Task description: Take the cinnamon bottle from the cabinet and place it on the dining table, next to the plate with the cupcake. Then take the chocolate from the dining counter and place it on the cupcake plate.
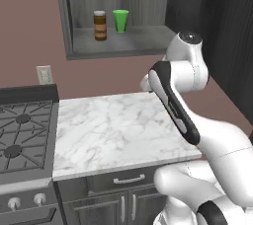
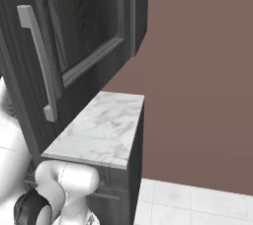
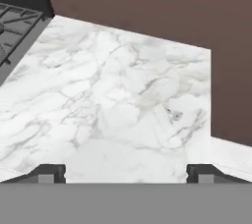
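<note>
Mauve-brown wall backs the left base view, with a small marble surface [image 1: 113,130] beside a stove [image 1: 24,140]. Above it hangs the cabinet [image 1: 66,31], open at the front. On its shelf stands the cinnamon bottle [image 1: 100,26], upright, near the front edge, with a bright green cup [image 1: 120,20] just beside it, apart from it. The arm rises at the lower right, folded, up to about the height of the shelf.

Right base view: a dark cabinet door with a long grey handle [image 2: 39,61] fills the left; the same marble surface runs along beneath it, against the wall.

Hand view: the gripper [image 3: 126,174] looks down over bare marble. Its fingers [image 3: 49,173] stand wide apart, released, holding nothing.

Handling, as a judgement: the bottle appears rigid, light and smooth-sided, probably slippery and breakable if dropped. Being tall and narrow, it could tip if nudged. Take hold around the body at the label band, below the lid, approaching from the open front on the side away from the cup.
</note>
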